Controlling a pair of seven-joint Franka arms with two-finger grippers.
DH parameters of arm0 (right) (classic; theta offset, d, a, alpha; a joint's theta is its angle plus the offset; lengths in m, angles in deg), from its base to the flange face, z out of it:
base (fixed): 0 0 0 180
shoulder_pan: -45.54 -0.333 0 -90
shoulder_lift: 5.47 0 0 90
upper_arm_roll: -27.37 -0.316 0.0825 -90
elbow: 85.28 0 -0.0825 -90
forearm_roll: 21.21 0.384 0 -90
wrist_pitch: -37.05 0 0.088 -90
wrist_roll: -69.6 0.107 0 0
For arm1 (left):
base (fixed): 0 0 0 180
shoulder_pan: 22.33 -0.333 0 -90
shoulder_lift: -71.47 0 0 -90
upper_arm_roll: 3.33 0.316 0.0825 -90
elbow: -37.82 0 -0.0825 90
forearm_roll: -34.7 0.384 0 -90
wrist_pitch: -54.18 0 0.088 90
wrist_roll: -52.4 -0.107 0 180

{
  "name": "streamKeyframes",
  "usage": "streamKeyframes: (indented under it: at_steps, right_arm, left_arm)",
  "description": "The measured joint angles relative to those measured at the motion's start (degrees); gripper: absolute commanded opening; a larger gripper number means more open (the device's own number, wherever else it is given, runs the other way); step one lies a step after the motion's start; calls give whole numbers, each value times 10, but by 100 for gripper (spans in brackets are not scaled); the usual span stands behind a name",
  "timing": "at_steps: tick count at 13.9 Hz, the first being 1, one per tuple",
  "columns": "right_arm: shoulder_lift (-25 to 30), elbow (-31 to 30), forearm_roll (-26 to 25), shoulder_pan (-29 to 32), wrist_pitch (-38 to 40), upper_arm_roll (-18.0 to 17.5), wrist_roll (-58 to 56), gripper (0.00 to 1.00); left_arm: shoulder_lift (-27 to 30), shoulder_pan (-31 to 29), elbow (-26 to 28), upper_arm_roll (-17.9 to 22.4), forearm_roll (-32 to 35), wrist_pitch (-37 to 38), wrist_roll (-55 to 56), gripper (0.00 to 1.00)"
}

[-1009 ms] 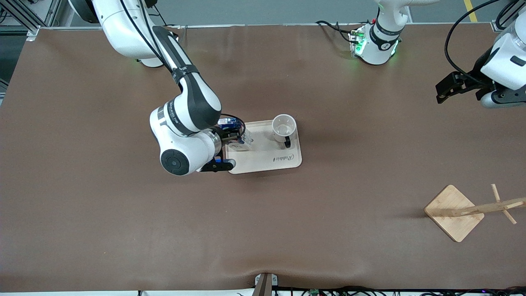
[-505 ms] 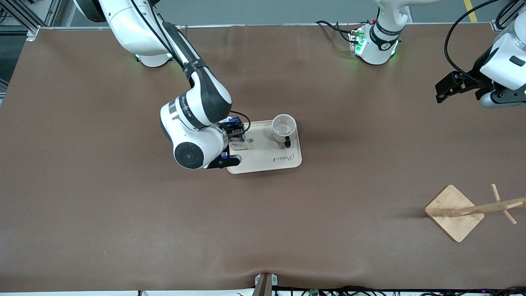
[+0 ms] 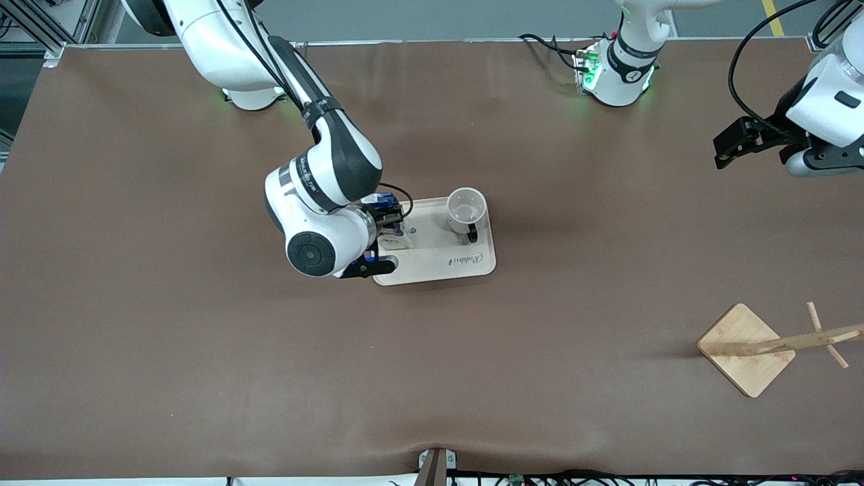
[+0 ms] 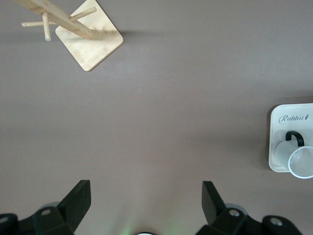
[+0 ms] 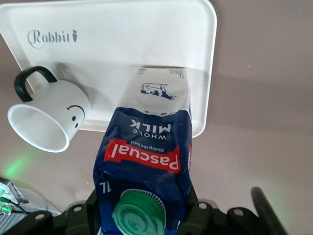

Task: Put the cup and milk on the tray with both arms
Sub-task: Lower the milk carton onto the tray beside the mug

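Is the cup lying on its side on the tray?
No, the cup stands upright on the tray, its open mouth facing up in the front view.

The tray [image 3: 439,260] lies at the centre of the front view. The cup [image 3: 466,208] stands on its upper corner toward the left arm's end. The milk [image 3: 386,219] is at the tray's other end, held in the right gripper [image 3: 385,223]. The wooden stand [image 3: 746,349] sits at lower right, the left gripper [image 3: 732,143] at upper right.
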Motion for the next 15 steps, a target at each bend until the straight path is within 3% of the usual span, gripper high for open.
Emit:
streamKeyframes:
  at_steps: [8,9,10,15]
  right_arm:
    - [-3,0,-7,-12,-9,0,17,2]
    - [-3,0,-8,-12,-10,0,17,23]
    - [-3,0,-8,-12,-10,0,17,99]
    - [-8,-1,-10,-12,-15,0,18,100]
  left_arm:
    - [0,0,0,0,0,0,0,100]
    - [0,0,0,0,0,0,0,100]
    - [0,0,0,0,0,0,0,100]
    - [0,0,-1,0,0,0,0,100]
